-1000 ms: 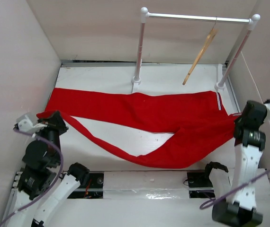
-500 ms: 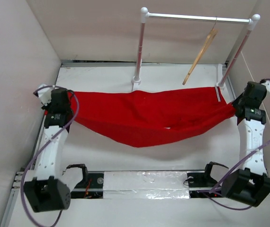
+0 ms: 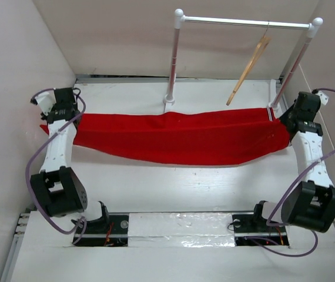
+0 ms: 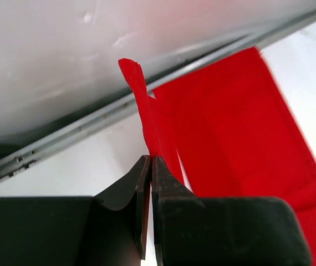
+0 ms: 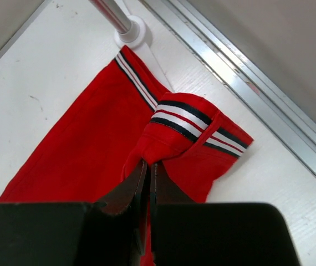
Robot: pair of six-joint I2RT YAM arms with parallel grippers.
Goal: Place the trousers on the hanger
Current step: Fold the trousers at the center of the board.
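One layer of the red trousers (image 3: 179, 138) hangs stretched as a long band between my two grippers, above the other layer on the white table. My left gripper (image 3: 67, 114) is shut on the left end of the trousers (image 4: 213, 122) near the left wall. My right gripper (image 3: 288, 120) is shut on the striped end of the trousers (image 5: 180, 138) beside the rail's right foot. The wooden hanger (image 3: 248, 69) hangs tilted by its hook from the white rail (image 3: 244, 23), behind and above the trousers.
The rail's two posts stand on round feet at the back, the left foot (image 3: 168, 100) just behind the trousers and the right foot (image 5: 129, 32) close to my right gripper. Walls close in on the left, right and back. A metal track (image 4: 91, 119) runs along the wall base.
Both arms have moved toward the back of the table. The held layer of the trousers has been brought over the layer on the table and pulled taut; its sagging middle is now nearly straight.
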